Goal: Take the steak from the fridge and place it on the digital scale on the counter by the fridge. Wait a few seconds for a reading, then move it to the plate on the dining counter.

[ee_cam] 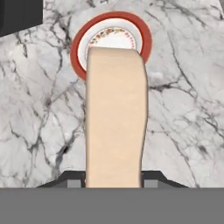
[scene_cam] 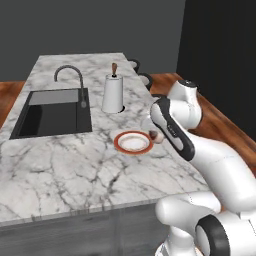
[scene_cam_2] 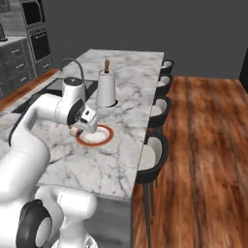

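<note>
Steak (ee_cam: 116,118) | clamped in fingers (ee_cam: 113,181) | at plate (ee_cam: 111,41) rim | bare dining counter (ee_cam: 183,113) around

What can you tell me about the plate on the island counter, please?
The plate is small and round, with an orange-red rim, a white centre and a faint patterned ring inside the rim, seen in the hand view. It looks like glazed ceramic. It lies flat on the marble counter, in front of the white paper-towel holder and right of the sink. Nothing lies on it yet. The end effector, shut on the steak, hangs at its near edge.
</note>
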